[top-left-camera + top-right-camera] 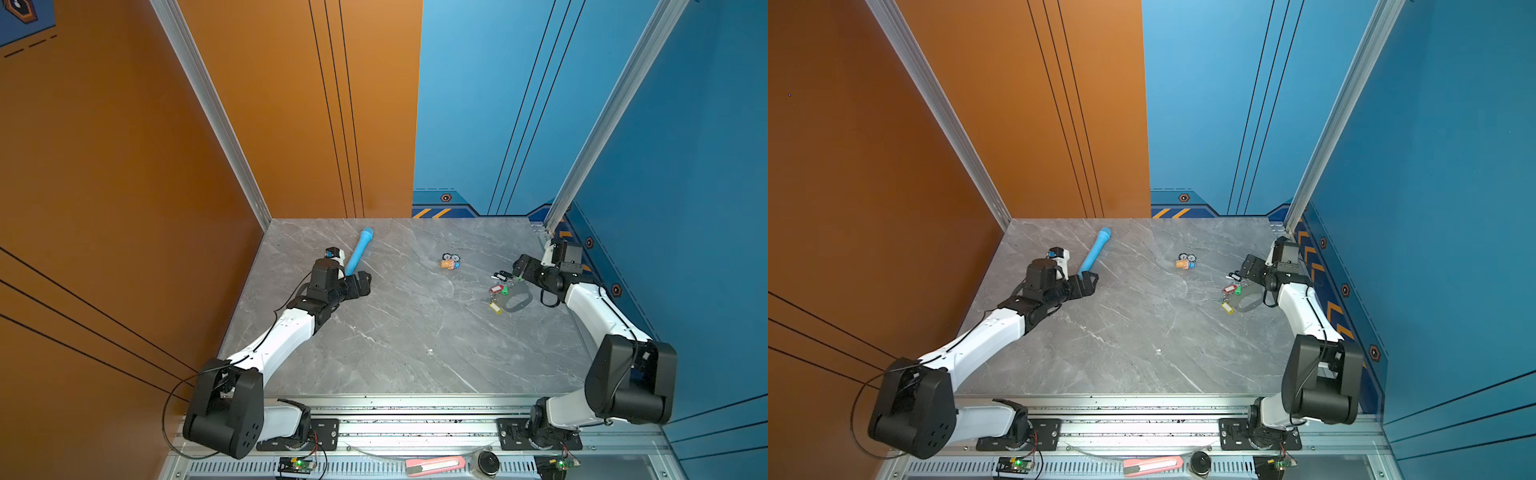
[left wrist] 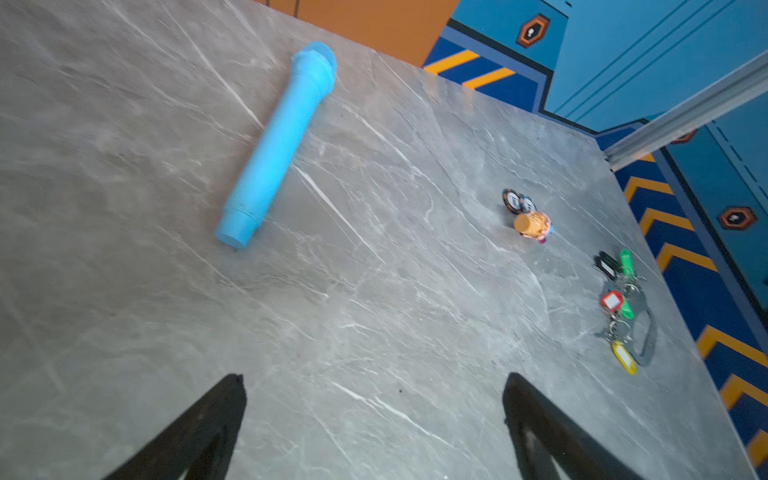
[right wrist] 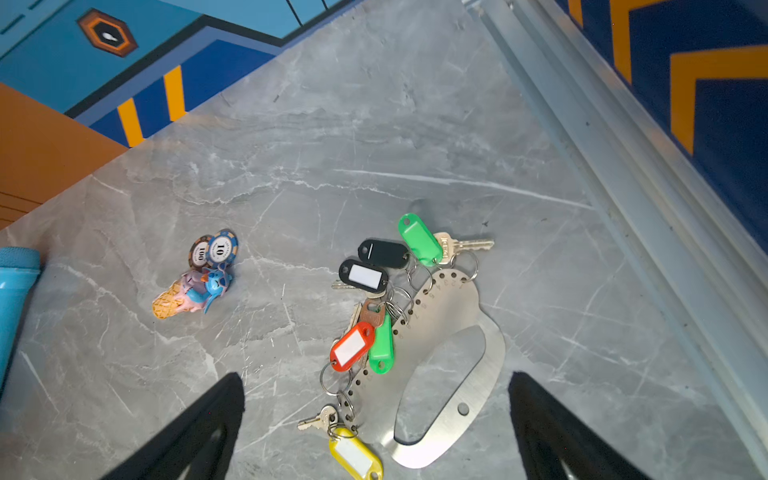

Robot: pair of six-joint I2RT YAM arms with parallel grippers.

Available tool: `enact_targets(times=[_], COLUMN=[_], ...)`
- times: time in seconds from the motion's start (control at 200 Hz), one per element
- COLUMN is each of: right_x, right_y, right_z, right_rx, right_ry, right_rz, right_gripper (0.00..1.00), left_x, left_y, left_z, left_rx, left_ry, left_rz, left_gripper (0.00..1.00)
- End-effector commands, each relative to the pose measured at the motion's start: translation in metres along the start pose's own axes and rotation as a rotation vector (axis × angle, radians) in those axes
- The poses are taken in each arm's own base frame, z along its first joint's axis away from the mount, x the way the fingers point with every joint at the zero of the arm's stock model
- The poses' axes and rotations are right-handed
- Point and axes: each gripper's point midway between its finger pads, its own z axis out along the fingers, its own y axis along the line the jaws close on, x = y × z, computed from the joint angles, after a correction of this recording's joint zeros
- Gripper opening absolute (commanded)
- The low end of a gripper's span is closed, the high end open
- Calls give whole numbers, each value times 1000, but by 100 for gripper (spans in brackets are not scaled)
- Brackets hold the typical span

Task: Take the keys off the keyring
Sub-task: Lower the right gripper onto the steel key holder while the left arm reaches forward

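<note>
Desk: So, which arm is nearer the keyring (image 3: 446, 303)?

Photographer: Right, plainly. The right claw (image 3: 375, 375) hangs spread and empty over the flat grey metal oval, which lies on the bench (image 3: 291, 166) towards its right edge, near the wall rail. The left claw (image 2: 372, 375), likewise spread and empty, sits well apart across the bench, just beside a blue tube (image 2: 276, 145).

Desk: And how does it lie?

Photographer: Its long axis runs roughly front to back. The yellow-tagged end is nearest the right claw, whose fingers stand either side of that axis. The keys (image 3: 372, 313) fan off the edge facing the bench's middle, each seemingly on its split ring. My guess is the right arm goes straight down.

Desk: Anything legible?

Photographer: Small engraved numerals follow the row of holes along the oval's edge. Two poker chips (image 3: 214, 249) nearby read "100" and "10". One key head carries a stamp too small to read. The tags' white inserts are blank.
</note>
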Motion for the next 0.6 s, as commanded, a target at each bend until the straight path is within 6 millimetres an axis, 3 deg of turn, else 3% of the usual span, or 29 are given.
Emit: enact_targets(times=[0.0, 0.21, 0.45, 0.596], right_x=[14, 40, 61, 66], right_y=[-9, -15, -21, -13], right_z=[5, 36, 57, 72], right_rx=[115, 224, 335, 339], right_ry=[70, 158, 193, 205], right_rz=[107, 257, 308, 295], right_gripper=[99, 92, 82, 77], left_x=[6, 17, 21, 23], left_y=[-21, -27, -22, -17], left_z=[4, 11, 9, 9], left_rx=[82, 110, 93, 81], left_ry=[61, 121, 139, 145], left_rz=[-31, -40, -28, -29], left_gripper=[98, 98, 98, 98])
